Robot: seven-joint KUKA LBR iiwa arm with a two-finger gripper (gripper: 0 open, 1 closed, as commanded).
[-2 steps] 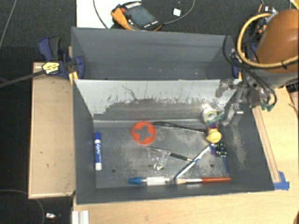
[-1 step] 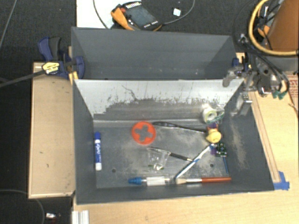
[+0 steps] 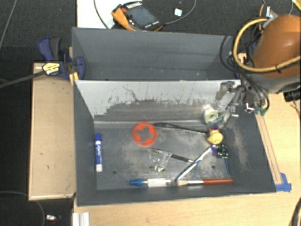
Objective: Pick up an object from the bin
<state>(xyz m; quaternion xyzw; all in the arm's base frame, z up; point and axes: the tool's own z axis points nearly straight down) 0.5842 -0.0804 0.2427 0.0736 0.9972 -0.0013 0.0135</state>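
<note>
My gripper (image 3: 229,100) hangs over the bin's right rear part, near the right wall. Just below and left of it lies a small pale roll with a greenish rim (image 3: 210,115). In front of that sits a small yellow rounded thing (image 3: 215,137), and a dark little piece with green specks (image 3: 221,151) lies a bit nearer. A thin black rod (image 3: 181,127) runs from the yellow thing leftward across the floor.
An orange round disc (image 3: 144,133) lies mid-bin, a clear plastic cup (image 3: 159,160) in front of it. A blue marker (image 3: 98,152) lies by the left wall. Along the front wall lie a blue-capped pen (image 3: 153,183), a red pen (image 3: 214,181) and a slanted white pen (image 3: 195,164).
</note>
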